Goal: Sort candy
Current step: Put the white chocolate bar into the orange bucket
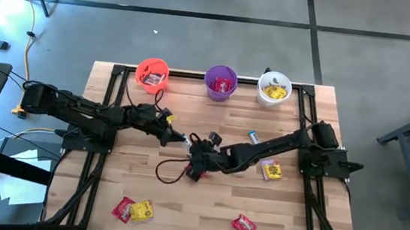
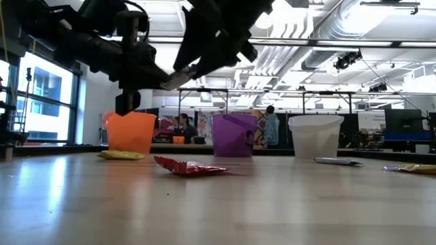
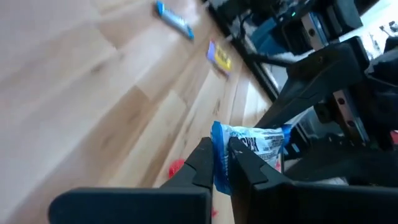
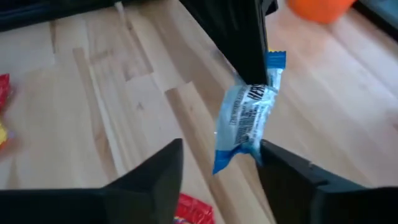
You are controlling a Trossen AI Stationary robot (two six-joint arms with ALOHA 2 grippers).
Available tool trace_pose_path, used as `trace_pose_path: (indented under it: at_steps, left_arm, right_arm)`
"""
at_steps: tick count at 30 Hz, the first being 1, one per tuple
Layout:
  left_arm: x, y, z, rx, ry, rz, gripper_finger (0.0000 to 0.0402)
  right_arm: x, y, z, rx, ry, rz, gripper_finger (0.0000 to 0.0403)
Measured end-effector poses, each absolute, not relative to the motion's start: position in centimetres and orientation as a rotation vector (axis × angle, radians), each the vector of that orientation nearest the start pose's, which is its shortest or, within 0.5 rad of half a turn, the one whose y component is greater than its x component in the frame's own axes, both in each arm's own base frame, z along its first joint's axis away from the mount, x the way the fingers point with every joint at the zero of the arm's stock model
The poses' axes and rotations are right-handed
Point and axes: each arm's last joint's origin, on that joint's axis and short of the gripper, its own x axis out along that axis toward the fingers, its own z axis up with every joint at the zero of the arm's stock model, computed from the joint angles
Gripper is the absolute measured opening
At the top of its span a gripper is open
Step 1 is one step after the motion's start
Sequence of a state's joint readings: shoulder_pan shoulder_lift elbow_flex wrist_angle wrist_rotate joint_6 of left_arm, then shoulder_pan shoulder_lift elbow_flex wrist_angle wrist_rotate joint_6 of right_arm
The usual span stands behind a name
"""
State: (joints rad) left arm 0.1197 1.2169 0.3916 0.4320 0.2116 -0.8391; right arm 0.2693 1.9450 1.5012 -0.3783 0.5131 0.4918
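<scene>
A slim blue-and-white candy bar [image 4: 244,118] hangs in the air over the table's middle, with my left gripper [image 3: 222,167] [image 1: 185,138] shut on it. My right gripper [image 4: 217,163] [image 1: 194,152] is open, a finger on either side of the bar's lower end; whether one touches it I cannot tell. A red candy [image 4: 196,211] [image 2: 191,165] lies flat on the table below them. Other candy lies flat: a blue bar [image 1: 252,137], a yellow-and-red packet [image 1: 271,169], a red and a yellow packet [image 1: 132,210], and a red one [image 1: 243,225]. My left gripper pinches the bar near one end [image 4: 261,84] between its two fingers, with the blue end tab [image 4: 275,59] sticking out past them. The fingers come from the table's left, slanting slightly down. The bar hangs tilted below them, clear of the table.
Three cups stand in a row at the far edge: orange-red [image 1: 152,74], purple [image 1: 221,82] and white [image 1: 274,89], each with candy inside. A dark cable loop [image 1: 168,170] sticks out in the air beside the grippers. People show in the room behind.
</scene>
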Motion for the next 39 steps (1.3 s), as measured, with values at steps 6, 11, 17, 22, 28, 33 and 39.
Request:
trace_pose_path:
  at_steps: [6,11,17,22,28,33,39]
  left_arm:
    - [21.2,4.2,19.0,-0.833,0.338,0.129,0.0002]
    - [18.6,6.3,20.6,-0.784,0.273,0.269,0.0001]
    - [15.2,8.6,23.6,-0.709,0.127,0.467,0.0002]
    - [13.1,10.1,26.9,-0.539,0.163,0.729,0.0002]
    - [11.3,12.2,27.5,-0.448,0.444,1.006,0.0002]
    - [11.4,14.1,25.6,-0.436,0.618,1.046,0.0002]
    - [11.3,16.0,24.5,-0.435,0.66,1.17,0.0004]
  right_arm:
    - [41.4,9.7,24.9,0.095,0.699,-0.48,0.023]
    - [41.2,9.5,26.0,0.058,0.717,-0.529,0.0231]
    - [41.2,9.2,26.0,0.058,0.725,-0.539,0.0231]
    - [41.4,8.6,26.0,0.059,0.727,-0.551,0.0231]
    - [41.6,7.6,26.0,0.066,0.728,-0.572,0.0231]
    - [41.7,6.8,26.0,0.074,0.727,-0.589,0.0231]
    - [41.8,6.2,26.0,0.081,0.724,-0.602,0.0231]
